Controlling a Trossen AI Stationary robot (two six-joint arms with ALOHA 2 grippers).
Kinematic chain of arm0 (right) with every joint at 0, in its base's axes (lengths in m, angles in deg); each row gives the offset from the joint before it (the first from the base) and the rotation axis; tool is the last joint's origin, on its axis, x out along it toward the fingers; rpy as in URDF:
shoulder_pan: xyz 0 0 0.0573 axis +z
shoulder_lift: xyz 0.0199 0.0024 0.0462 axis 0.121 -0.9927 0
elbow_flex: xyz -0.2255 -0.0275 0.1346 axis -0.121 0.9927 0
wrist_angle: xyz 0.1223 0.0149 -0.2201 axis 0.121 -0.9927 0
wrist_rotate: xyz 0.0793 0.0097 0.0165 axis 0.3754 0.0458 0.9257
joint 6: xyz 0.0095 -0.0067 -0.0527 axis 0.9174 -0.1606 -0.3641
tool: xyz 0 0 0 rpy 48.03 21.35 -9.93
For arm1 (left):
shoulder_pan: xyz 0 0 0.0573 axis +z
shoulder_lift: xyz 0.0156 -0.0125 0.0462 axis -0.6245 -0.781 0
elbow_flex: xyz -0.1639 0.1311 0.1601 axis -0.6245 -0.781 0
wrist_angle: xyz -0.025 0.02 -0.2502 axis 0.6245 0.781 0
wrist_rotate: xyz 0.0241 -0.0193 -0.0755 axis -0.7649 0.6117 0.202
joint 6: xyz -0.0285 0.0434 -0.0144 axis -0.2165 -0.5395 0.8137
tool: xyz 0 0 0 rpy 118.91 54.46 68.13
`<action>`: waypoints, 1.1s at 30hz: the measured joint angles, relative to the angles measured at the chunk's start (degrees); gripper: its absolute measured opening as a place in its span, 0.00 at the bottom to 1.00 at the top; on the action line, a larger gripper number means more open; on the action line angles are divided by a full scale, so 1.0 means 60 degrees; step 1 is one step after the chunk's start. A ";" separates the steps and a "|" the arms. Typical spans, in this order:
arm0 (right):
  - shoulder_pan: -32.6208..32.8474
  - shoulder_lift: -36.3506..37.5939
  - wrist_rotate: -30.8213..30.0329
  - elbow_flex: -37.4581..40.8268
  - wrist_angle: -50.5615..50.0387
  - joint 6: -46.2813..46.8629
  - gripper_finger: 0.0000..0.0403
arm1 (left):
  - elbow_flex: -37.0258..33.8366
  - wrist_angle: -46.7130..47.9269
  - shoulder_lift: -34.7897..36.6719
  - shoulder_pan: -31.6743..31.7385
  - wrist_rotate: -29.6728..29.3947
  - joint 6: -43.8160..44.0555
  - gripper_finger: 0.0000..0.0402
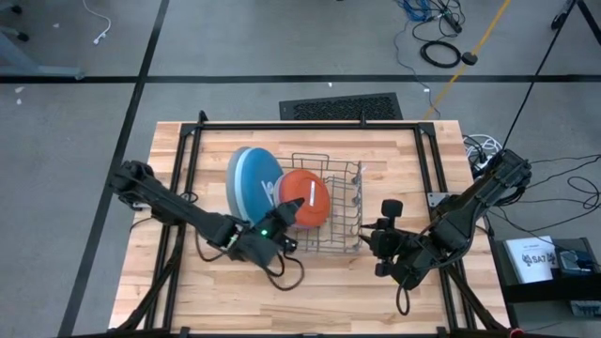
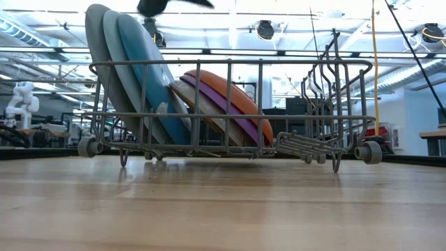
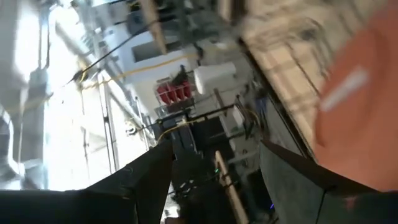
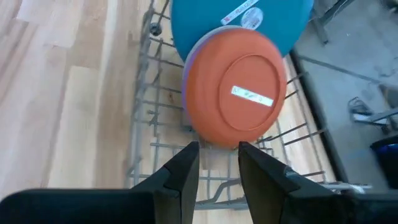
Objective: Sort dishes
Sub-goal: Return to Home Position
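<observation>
Wood first: the pale plank table [image 1: 319,291] has bare room on every side of the grey wire dish rack [image 2: 293,63], which sits near its middle. All six round plastic plates stand on edge in that rack, leaning one on the next. The big grey plate [image 2: 94,42], big light blue plate [image 2: 115,49] and big darker blue plate [image 2: 143,63] are at one end. Next to them come the small beige-grey plate [image 2: 182,90], small purple plate [image 2: 209,94] and small orange-red plate [image 4: 236,93]. I judge them light, stiff and slick, and not fragile. The upper rim is the place to pinch; the big ones rise clear of the top rail. My left gripper [image 3: 216,149] hovers just beside the orange-red plate, fingers apart, holding nothing. My right gripper [image 4: 219,152] is by the rack's empty end, also parted and empty. The upright wires could snag me, while the way up and outward over bare wood looks open.
</observation>
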 joint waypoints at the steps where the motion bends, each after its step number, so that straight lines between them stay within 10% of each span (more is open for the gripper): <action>1: 0.0000 0.0000 -0.0166 0.0000 0.0015 -0.0051 0.26 | 0.0000 -0.0423 0.0150 -0.0046 0.0000 -0.0013 0.59; 11: 0.0343 0.0000 -0.2550 -0.0004 0.1563 -0.2816 0.26 | 0.0018 -0.5069 0.2764 -0.0519 0.0007 0.1632 0.58; 23: 0.1150 0.0825 -0.4147 0.0314 0.1817 -0.3677 0.19 | 0.0018 -0.0194 0.5181 -0.0676 0.2296 0.7177 0.04; 33: 0.2134 0.3522 -0.5362 0.3303 0.1841 -0.1525 0.01 | 0.0014 0.1804 0.5335 -0.0676 0.2288 0.9487 0.01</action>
